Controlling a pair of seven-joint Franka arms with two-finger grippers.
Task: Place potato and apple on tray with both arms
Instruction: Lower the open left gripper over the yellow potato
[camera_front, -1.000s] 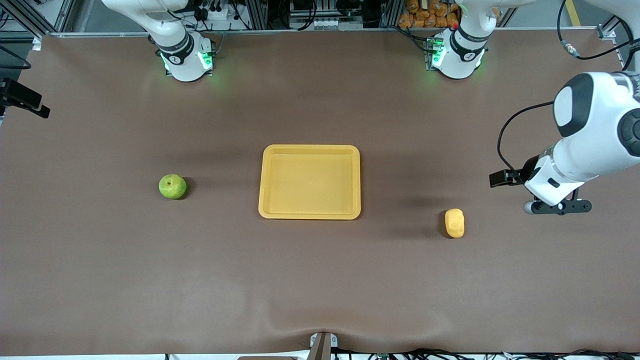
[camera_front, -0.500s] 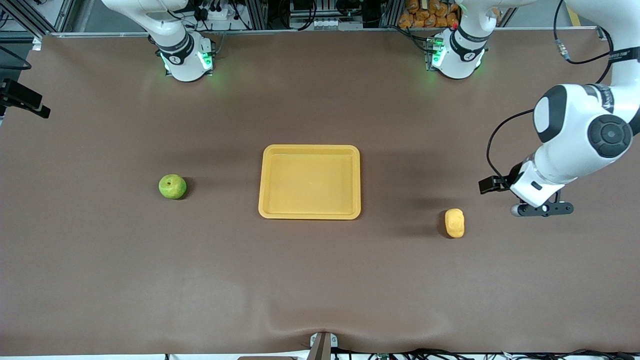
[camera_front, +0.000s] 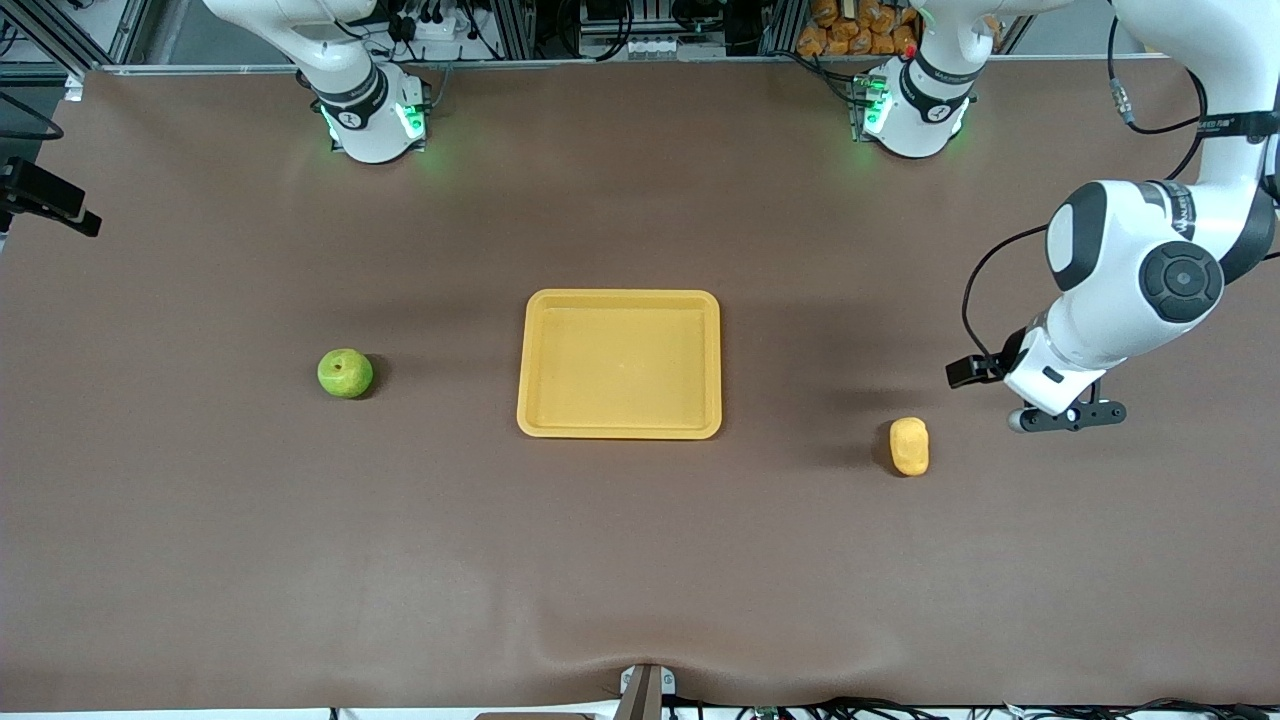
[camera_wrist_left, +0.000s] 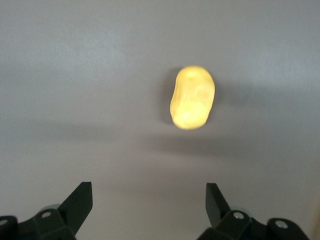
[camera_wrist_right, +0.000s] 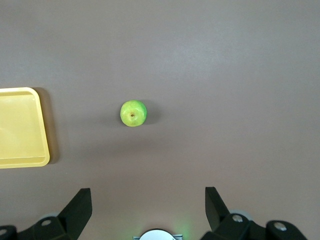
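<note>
Take the tray (camera_front: 619, 364) as your landmark: it lies flat on the brown table (camera_front: 640, 560) with nothing in it, and bare cloth runs along all four of its rims. The potato (camera_front: 909, 446) lies well apart from the tray toward the left arm's end, slightly nearer the front camera than the tray's near rim. Your left gripper (camera_wrist_left: 147, 210) hangs over bare table farther out toward that same end than the potato, its fingers spread wide and holding nothing. The apple (camera_front: 345, 373) sits well apart from the tray toward the right arm's end, level with the tray's middle. Your right gripper (camera_wrist_right: 147, 210) hangs high over the table, fingers wide apart and empty, looking down on apple and tray corner.
</note>
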